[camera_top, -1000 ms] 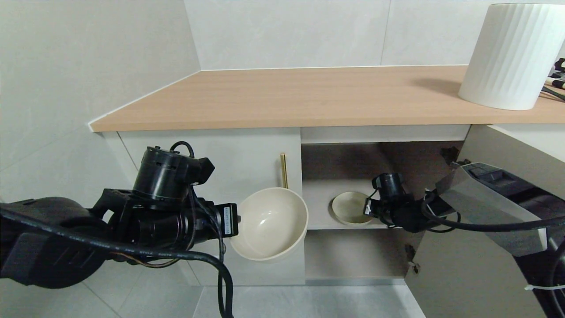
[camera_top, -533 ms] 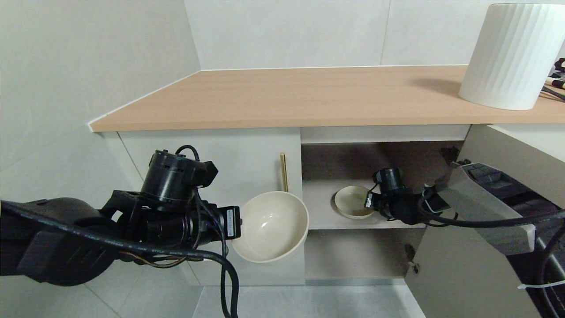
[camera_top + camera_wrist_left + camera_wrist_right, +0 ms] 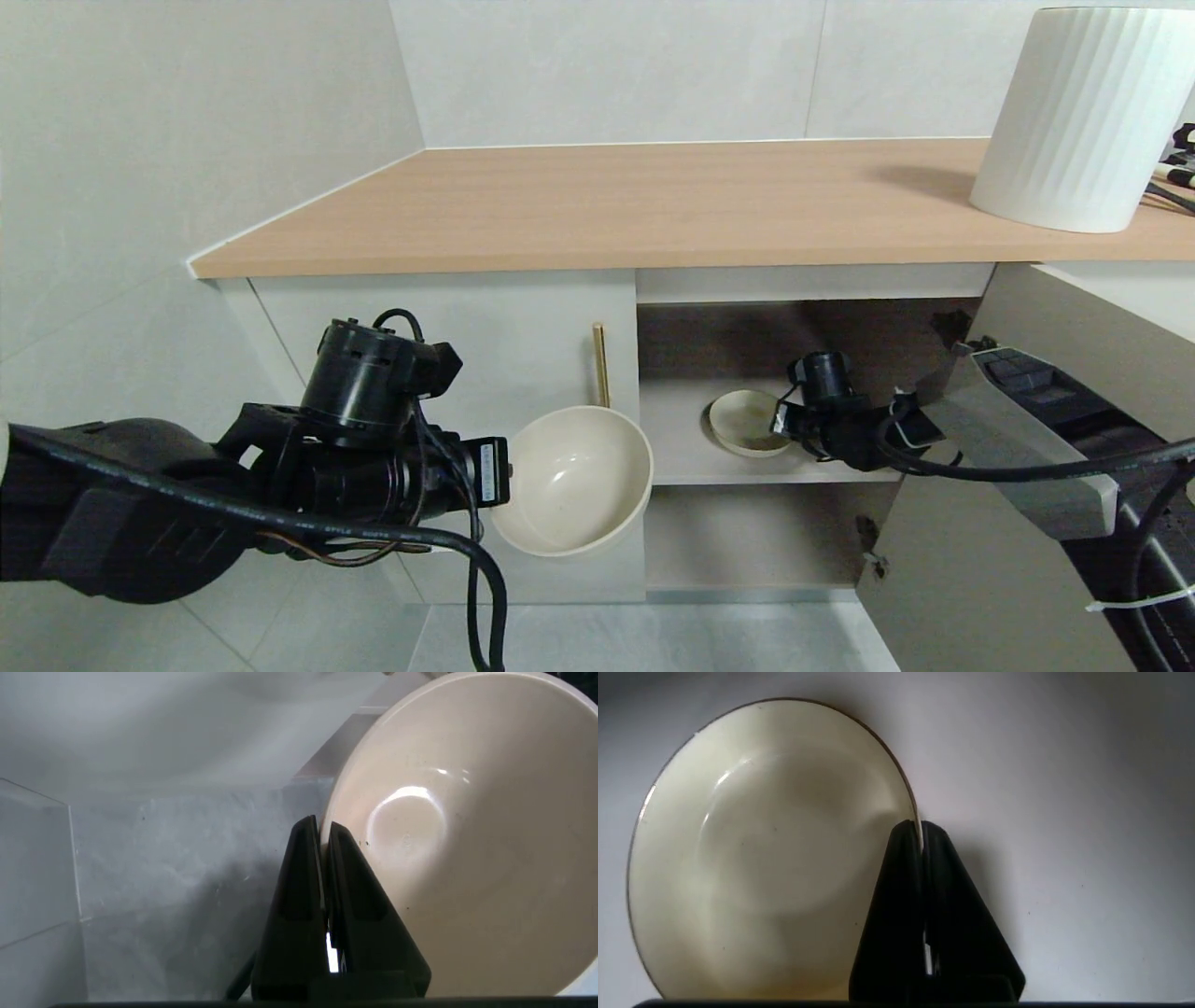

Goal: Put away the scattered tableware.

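My left gripper (image 3: 499, 471) is shut on the rim of a large cream bowl (image 3: 574, 481), holding it tilted in front of the closed left cabinet door; the same bowl (image 3: 467, 821) sits pinched between the fingers (image 3: 322, 873) in the left wrist view. My right gripper (image 3: 782, 425) is inside the open right cabinet, shut on the rim of a small cream plate (image 3: 744, 422) just above or on the shelf (image 3: 677, 448). In the right wrist view the plate (image 3: 766, 849) has a thin dark edge and is gripped at its rim by the fingers (image 3: 924, 868).
A wooden countertop (image 3: 607, 205) runs above the cabinet, with a white ribbed container (image 3: 1083, 117) at its right. A brass handle (image 3: 600, 362) stands on the closed left door. The open right door (image 3: 1046, 308) hangs beside my right arm. Tiled floor (image 3: 653, 639) lies below.
My right gripper has carried the small plate deeper into the cabinet. The left arm with the bowl shifted a little right and down, then held.
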You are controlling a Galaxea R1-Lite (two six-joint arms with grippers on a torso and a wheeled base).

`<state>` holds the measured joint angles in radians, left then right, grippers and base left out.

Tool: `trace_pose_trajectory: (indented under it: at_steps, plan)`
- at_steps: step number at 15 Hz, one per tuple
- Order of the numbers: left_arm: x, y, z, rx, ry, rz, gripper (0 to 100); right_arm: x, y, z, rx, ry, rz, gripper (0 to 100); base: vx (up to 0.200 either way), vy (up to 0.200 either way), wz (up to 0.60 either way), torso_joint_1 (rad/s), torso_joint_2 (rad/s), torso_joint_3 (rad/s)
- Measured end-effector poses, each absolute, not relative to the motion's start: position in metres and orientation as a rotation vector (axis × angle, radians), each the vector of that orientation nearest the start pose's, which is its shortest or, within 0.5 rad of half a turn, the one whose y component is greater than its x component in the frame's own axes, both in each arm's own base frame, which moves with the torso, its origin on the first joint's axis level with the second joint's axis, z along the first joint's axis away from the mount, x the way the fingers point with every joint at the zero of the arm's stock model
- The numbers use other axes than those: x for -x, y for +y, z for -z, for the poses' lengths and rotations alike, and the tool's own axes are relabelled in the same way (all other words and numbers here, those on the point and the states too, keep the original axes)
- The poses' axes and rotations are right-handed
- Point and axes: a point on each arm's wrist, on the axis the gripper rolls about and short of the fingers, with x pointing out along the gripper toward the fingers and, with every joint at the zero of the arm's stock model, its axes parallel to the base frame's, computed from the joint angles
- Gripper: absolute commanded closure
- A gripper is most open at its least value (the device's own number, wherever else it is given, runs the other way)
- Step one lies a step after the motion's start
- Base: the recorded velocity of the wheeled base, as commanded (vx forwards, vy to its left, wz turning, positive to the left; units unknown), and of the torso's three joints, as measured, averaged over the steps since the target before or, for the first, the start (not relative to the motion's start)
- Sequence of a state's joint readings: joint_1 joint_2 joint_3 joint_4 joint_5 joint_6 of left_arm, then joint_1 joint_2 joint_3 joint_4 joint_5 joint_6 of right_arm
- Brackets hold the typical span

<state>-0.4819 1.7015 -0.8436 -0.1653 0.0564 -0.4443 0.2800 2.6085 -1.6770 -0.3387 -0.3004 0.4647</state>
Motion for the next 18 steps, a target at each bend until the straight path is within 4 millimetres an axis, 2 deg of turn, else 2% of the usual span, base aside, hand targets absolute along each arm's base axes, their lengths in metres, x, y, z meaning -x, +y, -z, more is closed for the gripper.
trace_pose_trajectory:
  at_steps: [5,7,9,12,15,18]
  plan:
    - [-0.259,-0.139,-0.144,0.223,0.760,0.255,100,-0.486,0.132,-0.004,-0.299,0.552,0.163,0,0.000,0.000,0.00,0.000,0.00,0.000]
    - [-0.260,-0.144,-0.140,0.213,0.772,0.257,100,-0.476,0.133,-0.010,-0.304,0.566,0.167,0,0.000,0.000,0.00,0.000,0.00,0.000]
    - [-0.260,-0.155,-0.132,0.185,0.791,0.255,100,-0.460,0.136,-0.027,-0.304,0.580,0.144,0,0.000,0.000,0.00,0.000,0.00,0.000]
    - [-0.266,-0.171,-0.112,0.111,0.808,0.187,100,-0.422,0.152,-0.065,-0.308,0.612,0.015,0,0.000,0.000,0.00,0.000,0.00,0.000]
    - [-0.268,-0.186,-0.092,0.045,0.836,0.152,100,-0.368,0.176,-0.103,-0.264,0.701,-0.148,0,0.000,0.000,0.00,0.000,0.00,0.000]
    - [-0.264,-0.195,-0.084,0.020,0.858,0.171,100,-0.312,0.202,-0.123,-0.148,0.779,-0.318,0,0.000,0.000,0.00,0.000,0.00,0.000]
